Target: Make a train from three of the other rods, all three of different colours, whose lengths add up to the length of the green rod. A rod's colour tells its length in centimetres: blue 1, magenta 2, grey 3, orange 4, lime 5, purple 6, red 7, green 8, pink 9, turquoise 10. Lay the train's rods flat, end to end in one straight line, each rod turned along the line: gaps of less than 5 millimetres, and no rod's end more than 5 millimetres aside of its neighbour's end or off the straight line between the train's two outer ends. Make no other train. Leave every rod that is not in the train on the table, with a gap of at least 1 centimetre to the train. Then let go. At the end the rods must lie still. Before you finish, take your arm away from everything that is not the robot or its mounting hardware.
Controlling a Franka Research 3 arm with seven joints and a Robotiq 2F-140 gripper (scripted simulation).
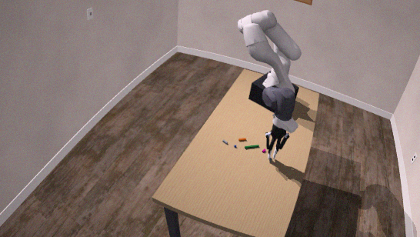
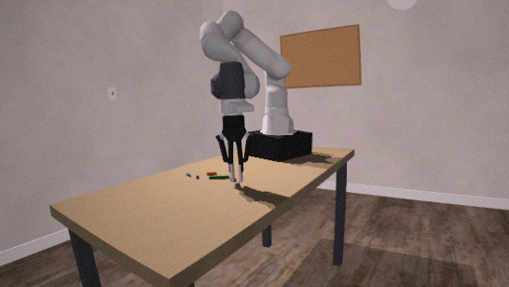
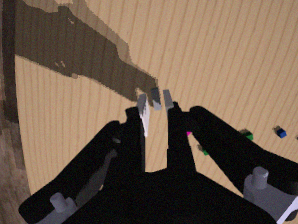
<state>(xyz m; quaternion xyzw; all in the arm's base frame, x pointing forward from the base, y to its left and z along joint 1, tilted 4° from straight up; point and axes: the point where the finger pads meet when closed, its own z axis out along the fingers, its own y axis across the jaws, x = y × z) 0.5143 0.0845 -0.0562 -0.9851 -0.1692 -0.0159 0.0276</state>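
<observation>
My gripper [image 1: 272,156] [image 2: 237,180] [image 3: 156,101] points down low over the table, its fingers a little apart. A small grey rod [image 2: 237,185] [image 3: 156,101] shows between and just below the fingertips; a narrow gap shows on one side of it. The magenta rod [image 1: 264,151] [image 3: 189,133] lies close beside the gripper. The long green rod [image 1: 251,147] [image 2: 218,177] lies past it, partly hidden by a finger in the wrist view. The orange rod [image 1: 242,139] [image 2: 212,173], the blue rod [image 1: 235,146] [image 2: 198,177] [image 3: 282,133] and another grey rod [image 1: 225,142] [image 2: 188,175] lie farther off, apart from one another.
The wooden table [image 1: 227,188] [image 2: 140,219] carries the black robot base [image 1: 258,92] [image 2: 289,144] at its far end. The table's long edge runs near the gripper's side. The arm's shadow falls beside the fingertips.
</observation>
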